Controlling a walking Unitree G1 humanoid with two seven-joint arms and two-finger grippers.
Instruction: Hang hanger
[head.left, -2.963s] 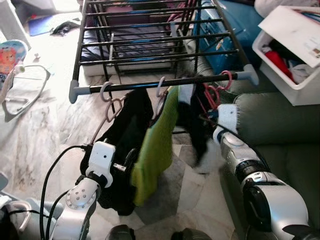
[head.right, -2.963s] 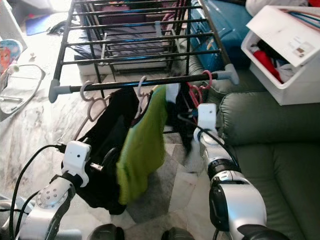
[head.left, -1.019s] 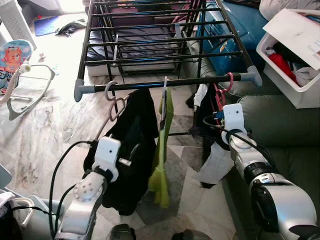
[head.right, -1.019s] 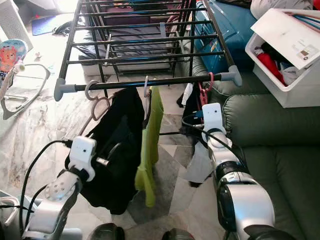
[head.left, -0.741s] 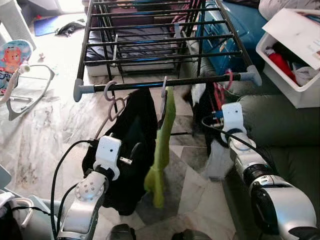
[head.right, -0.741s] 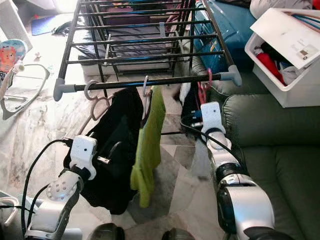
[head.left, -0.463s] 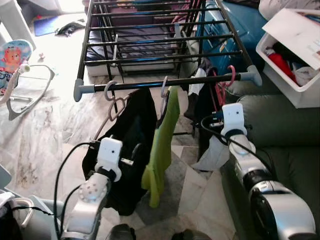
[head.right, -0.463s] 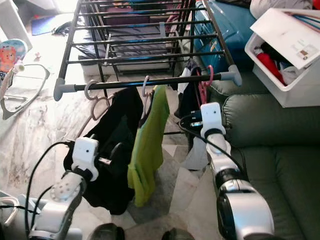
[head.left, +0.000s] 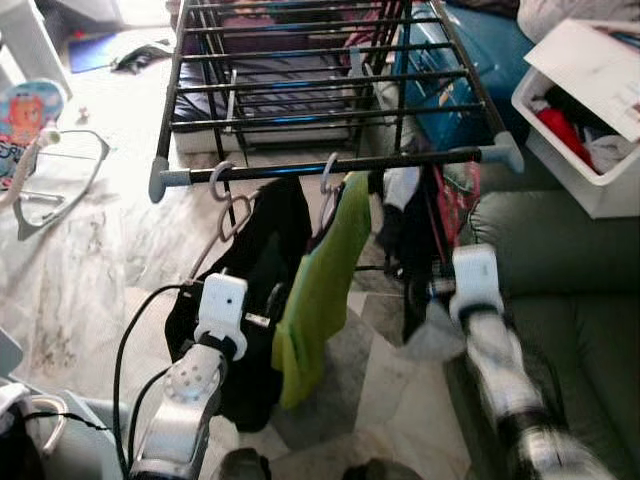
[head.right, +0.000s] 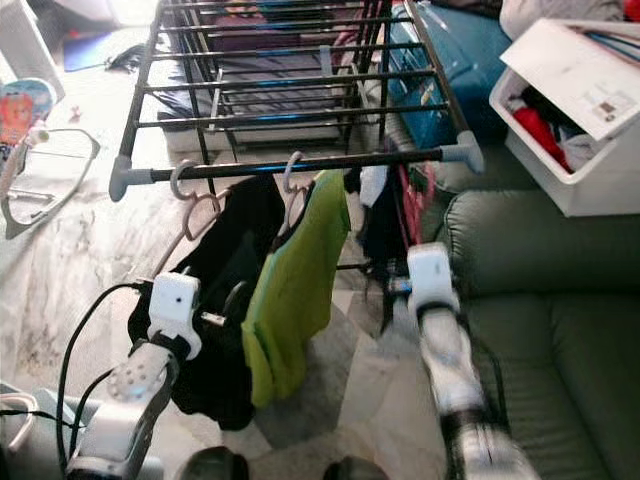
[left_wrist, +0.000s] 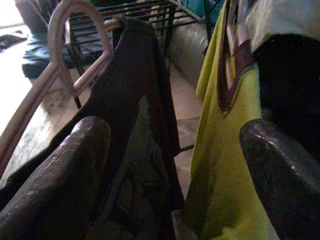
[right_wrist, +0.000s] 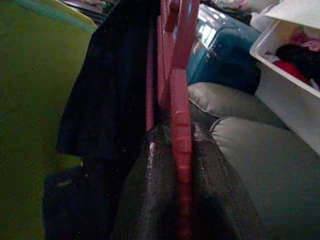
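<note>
Hook of red hanger (right_wrist: 176, 75) gone from rack bar (head.left: 330, 168) at my 12 o'clock. My right pincer (right_wrist: 182, 150) squeezes hanger, arm raised slightly, blurry. Needs hanging again. My left pincer (left_wrist: 175, 165) open by black shirt (head.left: 262, 290).

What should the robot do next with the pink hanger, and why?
Probably lift the pink hanger a little and hook it over the black rail. The right gripper is shut on it, and the hanger's blurred pink top seems to sit just under the rail, beside the green shirt, not clearly hooked on.
</note>
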